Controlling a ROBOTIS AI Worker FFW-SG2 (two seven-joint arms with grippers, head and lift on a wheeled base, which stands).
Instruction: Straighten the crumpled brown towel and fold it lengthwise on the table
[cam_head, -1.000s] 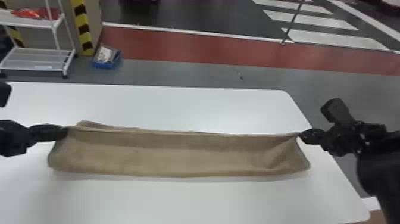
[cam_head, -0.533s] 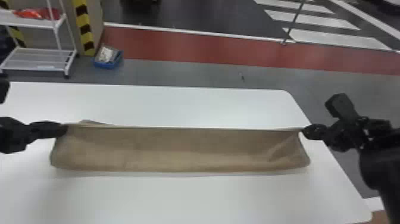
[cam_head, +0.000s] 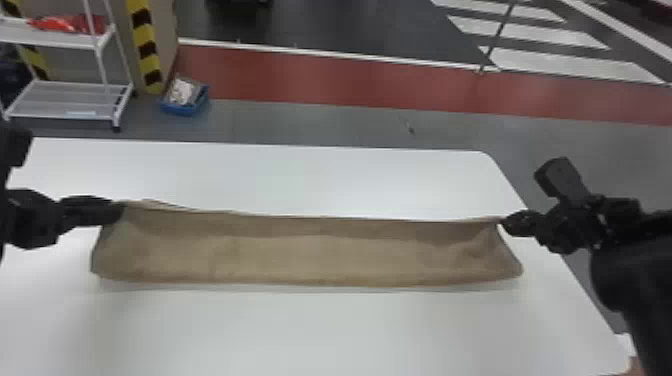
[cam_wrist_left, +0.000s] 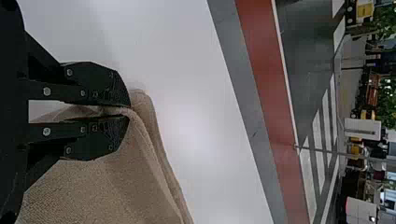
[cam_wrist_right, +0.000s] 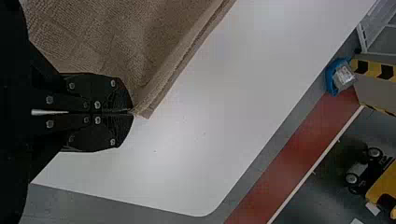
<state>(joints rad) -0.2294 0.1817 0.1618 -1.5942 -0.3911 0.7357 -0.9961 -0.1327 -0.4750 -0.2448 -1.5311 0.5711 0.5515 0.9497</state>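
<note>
Towel (cam_head: 310, 252) stretches lengthwise over the table (cam_head: 325, 335), left gripper (cam_head: 119, 211) pinching one end, right gripper (cam_head: 504, 223) pressed together, seemingly on the other end's edge.

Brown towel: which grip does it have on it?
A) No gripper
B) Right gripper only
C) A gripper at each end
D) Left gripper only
C: the left gripper is shut on one end of the brown towel, and the right gripper pinches the other.
</note>
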